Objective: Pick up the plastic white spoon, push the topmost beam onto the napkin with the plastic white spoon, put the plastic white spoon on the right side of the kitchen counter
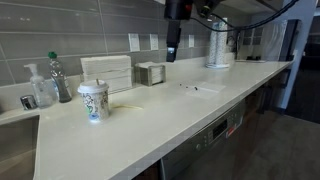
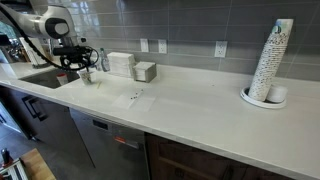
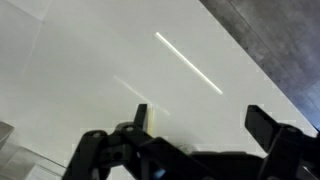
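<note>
Pincer cut off by bottom edge; napkin faint, nearby pieces too small to identify.

The arm presents rounded white shell segments with black joint bands in an exterior view, the tool is matte black throughout with blocky fingers on angular linkages, and black cables loop above it.

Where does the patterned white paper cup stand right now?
In an exterior view, the patterned white paper cup stands upright on the off-white kitchen counter, in front of the tall white ribbed dispenser box.
</note>
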{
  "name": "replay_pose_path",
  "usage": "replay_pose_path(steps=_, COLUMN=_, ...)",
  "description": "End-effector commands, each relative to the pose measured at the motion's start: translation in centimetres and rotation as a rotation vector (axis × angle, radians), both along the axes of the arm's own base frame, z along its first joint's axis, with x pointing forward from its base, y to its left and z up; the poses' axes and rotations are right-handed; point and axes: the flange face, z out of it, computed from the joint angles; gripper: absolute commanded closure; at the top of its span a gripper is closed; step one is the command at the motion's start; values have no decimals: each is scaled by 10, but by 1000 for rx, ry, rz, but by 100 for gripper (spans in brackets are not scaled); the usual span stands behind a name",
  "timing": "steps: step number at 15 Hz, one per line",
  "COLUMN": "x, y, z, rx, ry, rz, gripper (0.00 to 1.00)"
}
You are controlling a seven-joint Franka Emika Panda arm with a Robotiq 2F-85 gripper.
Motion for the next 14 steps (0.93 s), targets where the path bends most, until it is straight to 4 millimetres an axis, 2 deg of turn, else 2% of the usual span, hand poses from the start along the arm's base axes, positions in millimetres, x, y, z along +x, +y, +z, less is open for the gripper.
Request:
replay_pose_path(steps=1, x=40, y=21, z=-34, rx=41, ry=-18, rz=-12, gripper=0)
replay_pose_path(steps=7, x=96, y=52, z=-82, rx=-40, ry=-12, rz=-30, gripper=0)
replay_pose_path(steps=10, x=121, y=75, z=-99, rx=-91, ry=2, rz=-23, gripper=0)
replay_pose_path(steps=12, x=131, y=94, z=-107, rx=-91, ry=9, rz=1, gripper=0)
replay_pose_path(steps=13, x=117, y=74, z=-97, rx=-72, ry=-1, rz=-5, gripper=0)
replay_pose_path(steps=14, x=122, y=83, z=-102, rx=-71, ry=2, rz=3, gripper=0)
